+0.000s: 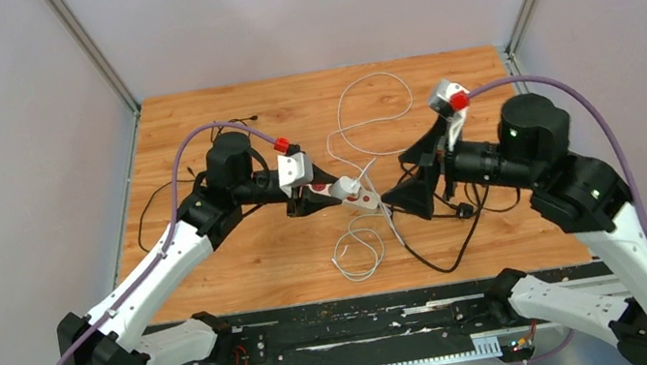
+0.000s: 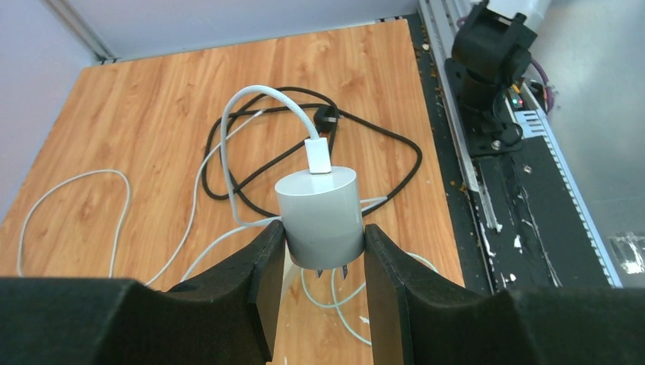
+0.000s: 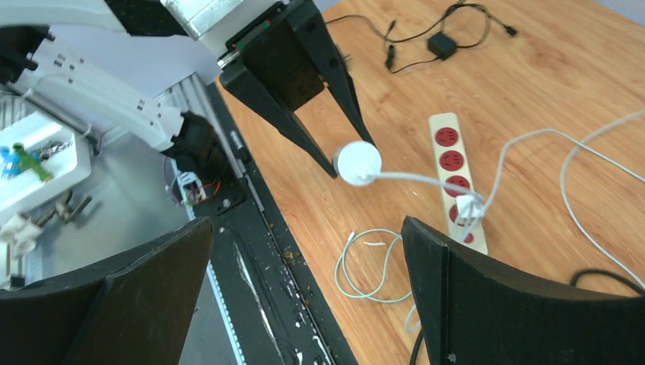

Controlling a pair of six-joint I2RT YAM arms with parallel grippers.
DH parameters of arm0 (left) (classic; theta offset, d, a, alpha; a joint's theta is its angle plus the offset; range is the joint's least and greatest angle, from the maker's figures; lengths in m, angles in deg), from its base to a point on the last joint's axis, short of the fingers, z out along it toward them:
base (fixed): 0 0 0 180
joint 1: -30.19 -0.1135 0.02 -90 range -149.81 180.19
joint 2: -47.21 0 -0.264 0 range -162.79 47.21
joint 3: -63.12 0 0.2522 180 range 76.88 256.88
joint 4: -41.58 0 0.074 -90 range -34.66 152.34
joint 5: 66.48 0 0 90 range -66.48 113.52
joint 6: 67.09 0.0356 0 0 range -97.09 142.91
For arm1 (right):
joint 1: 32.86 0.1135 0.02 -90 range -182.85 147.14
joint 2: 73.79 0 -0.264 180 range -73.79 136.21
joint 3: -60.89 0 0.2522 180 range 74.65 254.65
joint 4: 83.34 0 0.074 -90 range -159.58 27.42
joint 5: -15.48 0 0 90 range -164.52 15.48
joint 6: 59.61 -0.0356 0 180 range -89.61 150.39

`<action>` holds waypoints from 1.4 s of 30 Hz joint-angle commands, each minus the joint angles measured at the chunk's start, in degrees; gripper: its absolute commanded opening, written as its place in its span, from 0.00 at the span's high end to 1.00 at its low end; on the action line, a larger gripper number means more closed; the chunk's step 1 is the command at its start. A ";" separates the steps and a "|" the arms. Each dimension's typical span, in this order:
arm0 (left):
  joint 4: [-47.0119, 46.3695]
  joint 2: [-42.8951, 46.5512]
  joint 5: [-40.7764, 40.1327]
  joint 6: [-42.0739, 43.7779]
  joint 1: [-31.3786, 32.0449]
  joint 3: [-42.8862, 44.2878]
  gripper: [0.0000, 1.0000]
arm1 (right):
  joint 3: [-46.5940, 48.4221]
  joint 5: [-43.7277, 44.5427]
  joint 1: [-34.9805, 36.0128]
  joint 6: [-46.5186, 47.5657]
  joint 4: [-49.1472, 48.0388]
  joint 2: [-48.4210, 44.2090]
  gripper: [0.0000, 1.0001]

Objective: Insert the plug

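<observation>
My left gripper [image 2: 323,232] is shut on a pale grey cylindrical plug [image 2: 319,213], holding it above the table with its metal prongs pointing down. A white cable [image 2: 228,144] runs from the plug's top. In the right wrist view the plug [image 3: 357,163] hangs to the left of a white power strip [image 3: 450,163] with red sockets, which lies flat on the wood; a small white plug [image 3: 467,207] sits in a socket near its close end. In the top view the left gripper [image 1: 326,194] is over the strip [image 1: 364,200]. My right gripper [image 1: 395,181] is open and empty just right of the strip.
A black cable [image 2: 395,144] loops on the table under the plug, and a black adapter with cable [image 3: 441,46] lies further off. White cable coils [image 1: 357,248] lie near the front. A black rail [image 1: 353,330] lines the near edge. Walls enclose the table.
</observation>
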 commanded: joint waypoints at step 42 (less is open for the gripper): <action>4.65 3.48 -3.23 4.12 1.06 -1.11 0.53 | 5.93 -12.71 0.72 11.35 2.75 26.70 1.00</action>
